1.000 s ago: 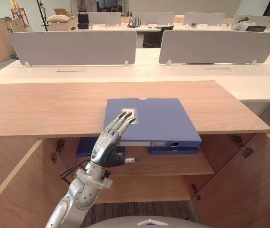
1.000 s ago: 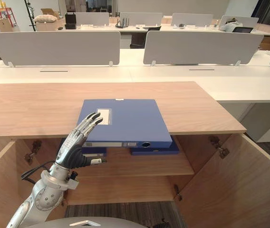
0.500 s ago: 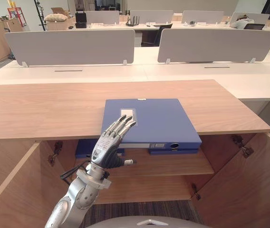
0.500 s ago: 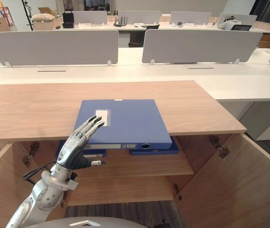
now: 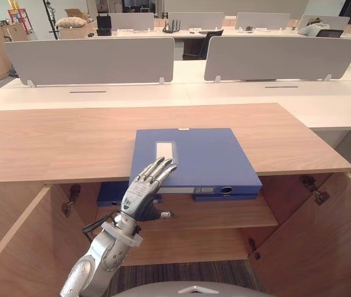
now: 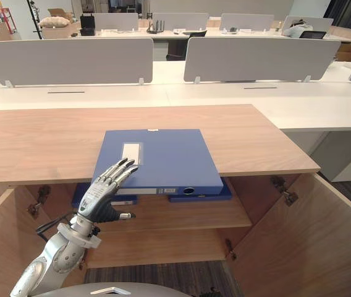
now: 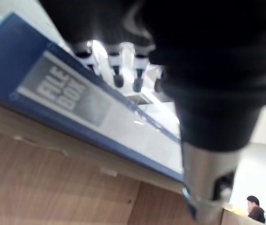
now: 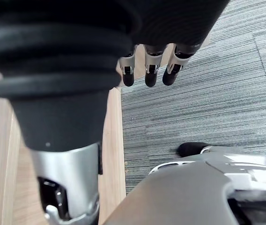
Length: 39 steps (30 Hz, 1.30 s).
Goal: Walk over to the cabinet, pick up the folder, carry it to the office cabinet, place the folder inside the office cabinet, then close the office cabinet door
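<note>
The robot's left hand (image 5: 139, 195) hovers at the front edge of the cabinet's counter (image 5: 52, 142), fingers straight and released, their tips at the front left corner of the blue folder (image 5: 194, 158). The folder lies flat on the counter, midway along it, with its spine jutting just past the front edge. A second ago those fingertips lay across the white label (image 5: 164, 150) on the cover. They have since slid back toward the spine and sunk a little, leaving most of the label bare. The folder itself has not shifted. The left wrist view looks along the fingers (image 7: 116, 70) at the spine from below.

Nothing is grasped yet, so the pick-up is still to be done. The retreat looks like a fresh line-up, perhaps to bring the thumb under the overhanging spine.

The right hand (image 8: 146, 75) hangs slack over the carpet, holding nothing. Beneath the counter both doors (image 5: 324, 247) stand open, and more blue folders (image 5: 110, 195) lie on the shelf (image 5: 225, 213)
</note>
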### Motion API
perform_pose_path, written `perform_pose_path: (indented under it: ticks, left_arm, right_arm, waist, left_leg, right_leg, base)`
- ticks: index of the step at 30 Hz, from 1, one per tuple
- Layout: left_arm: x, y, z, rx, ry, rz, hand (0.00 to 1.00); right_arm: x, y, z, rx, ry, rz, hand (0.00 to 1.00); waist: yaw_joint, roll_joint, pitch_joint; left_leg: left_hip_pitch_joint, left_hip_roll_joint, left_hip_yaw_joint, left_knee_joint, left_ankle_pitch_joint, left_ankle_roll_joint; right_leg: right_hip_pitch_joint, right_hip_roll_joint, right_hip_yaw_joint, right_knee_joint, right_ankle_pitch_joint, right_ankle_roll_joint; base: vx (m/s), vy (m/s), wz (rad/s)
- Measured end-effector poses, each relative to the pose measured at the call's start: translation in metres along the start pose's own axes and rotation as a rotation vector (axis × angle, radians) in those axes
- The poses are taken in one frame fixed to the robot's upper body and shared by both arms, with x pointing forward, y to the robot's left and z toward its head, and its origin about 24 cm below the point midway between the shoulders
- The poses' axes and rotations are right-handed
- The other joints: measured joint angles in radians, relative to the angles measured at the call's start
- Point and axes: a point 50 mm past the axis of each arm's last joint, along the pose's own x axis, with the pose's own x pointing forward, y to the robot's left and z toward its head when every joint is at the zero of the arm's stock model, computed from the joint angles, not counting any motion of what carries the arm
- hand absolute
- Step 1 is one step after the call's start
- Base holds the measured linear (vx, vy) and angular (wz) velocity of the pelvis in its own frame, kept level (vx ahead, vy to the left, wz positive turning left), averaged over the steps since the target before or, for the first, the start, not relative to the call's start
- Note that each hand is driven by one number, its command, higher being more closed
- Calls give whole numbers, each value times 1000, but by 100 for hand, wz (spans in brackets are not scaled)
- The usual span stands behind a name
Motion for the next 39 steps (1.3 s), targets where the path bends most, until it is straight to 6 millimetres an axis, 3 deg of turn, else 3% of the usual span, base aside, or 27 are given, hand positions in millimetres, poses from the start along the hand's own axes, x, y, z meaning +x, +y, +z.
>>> perform_pose_path:
  ticks: [25,31,39]
  left_arm:
    - [5,3,-3,91,-17,-8,0]
    - [14,9,-2,151,-68,-4,0]
    - [21,2,-3,224,-114,-53,0]
  right_arm:
    - [0,-2,-2,102,21,5,0]
    - [0,-2,-3,109,28,11,0]
    - [0,-1,-3,114,33,27,0]
  waist:
    - [-18,-1,3]
    - [-20,-4,5]
    - [-24,-7,6]
  left_leg:
    - [0,0,2,0,-4,0]
    - [0,0,2,0,-5,0]
    - [1,-1,4,0,-9,-2]
  right_leg:
    - [0,0,0,-2,-6,0]
    - [1,0,0,-4,-6,0]
    - [5,0,0,-12,-6,0]
  base:
    - [0,0,0]
    - [0,0,0]
    - [0,0,0]
